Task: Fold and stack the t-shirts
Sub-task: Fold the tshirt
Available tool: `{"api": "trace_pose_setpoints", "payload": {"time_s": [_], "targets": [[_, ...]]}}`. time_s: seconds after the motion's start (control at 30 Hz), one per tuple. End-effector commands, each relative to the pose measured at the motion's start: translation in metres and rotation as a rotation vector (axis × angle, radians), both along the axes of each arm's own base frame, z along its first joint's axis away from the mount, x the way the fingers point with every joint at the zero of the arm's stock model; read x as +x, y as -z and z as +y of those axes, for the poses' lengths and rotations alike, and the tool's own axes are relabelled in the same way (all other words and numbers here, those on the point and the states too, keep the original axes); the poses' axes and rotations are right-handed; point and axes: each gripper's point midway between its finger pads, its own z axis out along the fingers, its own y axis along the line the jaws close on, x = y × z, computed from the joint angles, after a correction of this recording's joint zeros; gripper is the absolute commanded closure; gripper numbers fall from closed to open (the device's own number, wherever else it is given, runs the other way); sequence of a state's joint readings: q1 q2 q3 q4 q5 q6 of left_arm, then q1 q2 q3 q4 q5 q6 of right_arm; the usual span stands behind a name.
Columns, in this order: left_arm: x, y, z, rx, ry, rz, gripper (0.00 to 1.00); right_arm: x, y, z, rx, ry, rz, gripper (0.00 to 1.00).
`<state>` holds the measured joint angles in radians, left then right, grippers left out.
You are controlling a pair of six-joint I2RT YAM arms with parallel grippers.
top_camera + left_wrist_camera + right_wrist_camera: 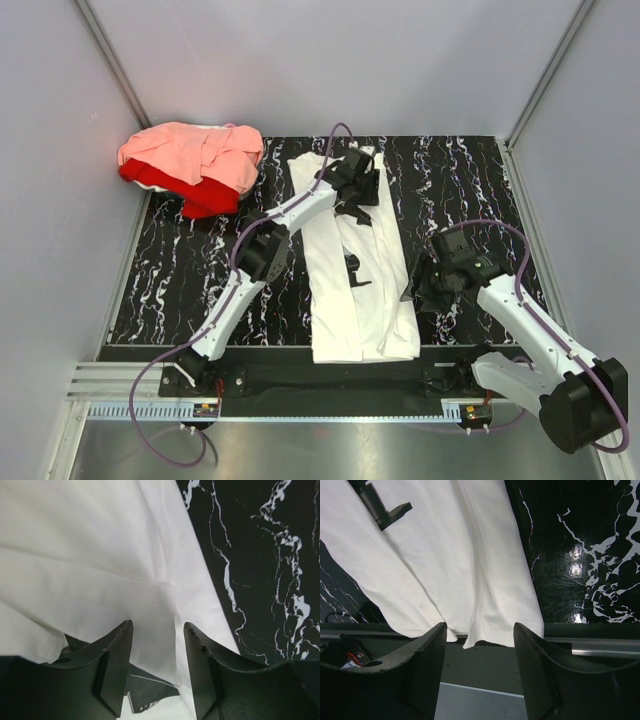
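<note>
On the table point(470, 180), long white t-shirt point(335, 300), pink t-shirt point(190, 150) atop red t-shirt point(212, 202)

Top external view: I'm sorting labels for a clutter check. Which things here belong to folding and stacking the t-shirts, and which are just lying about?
Part of the job:
- white t-shirt, spread out in the middle
- salmon-pink t-shirt, bunched at far left
- red t-shirt, under the pink one

Not part of it:
- black marbled table top
- metal rail at the near edge
</note>
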<state>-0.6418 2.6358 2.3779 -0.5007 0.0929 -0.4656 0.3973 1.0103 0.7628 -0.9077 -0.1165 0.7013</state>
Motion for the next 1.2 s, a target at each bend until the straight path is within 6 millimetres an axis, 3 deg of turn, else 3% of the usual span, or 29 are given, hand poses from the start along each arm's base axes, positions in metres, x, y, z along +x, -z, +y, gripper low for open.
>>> {"api": "trace_pose_setpoints", "payload": {"time_s": [0.0, 0.27, 0.4, 0.47, 0.5, 0.73, 0.97, 1.17], "targets": [[0.004, -0.017, 0.003, 0.085, 0.005, -0.080, 0.50, 0.005, -0.002, 0.005, 0.011, -0.002, -0.021, 0.37], [-0.004, -0.014, 0.001, 0.174, 0.014, -0.126, 0.63, 0.006, -0.001, 0.005, 0.010, -0.001, -0.021, 0.38], [0.002, -0.020, 0.009, 0.188, -0.024, -0.143, 0.80, 0.006, -0.002, 0.006, 0.009, -0.003, -0.025, 0.39], [0.005, -0.027, 0.010, 0.177, -0.032, -0.150, 0.99, 0.008, -0.001, 0.008, 0.011, -0.007, -0.023, 0.42], [0.008, -0.028, 0.015, 0.177, -0.044, -0.148, 1.00, 0.010, 0.002, 0.011, 0.010, -0.006, -0.014, 0.43], [0.015, -0.051, 0.037, 0.153, -0.091, -0.154, 1.00, 0.000, 0.039, 0.041, -0.050, -0.098, 0.081, 0.47], [0.015, -0.050, 0.046, 0.164, -0.090, -0.144, 1.00, -0.002, 0.057, 0.066, -0.068, -0.157, 0.100, 0.48], [0.015, -0.050, 0.048, 0.151, -0.096, -0.136, 1.00, -0.003, 0.069, 0.076, -0.098, -0.188, 0.128, 0.78]]}}
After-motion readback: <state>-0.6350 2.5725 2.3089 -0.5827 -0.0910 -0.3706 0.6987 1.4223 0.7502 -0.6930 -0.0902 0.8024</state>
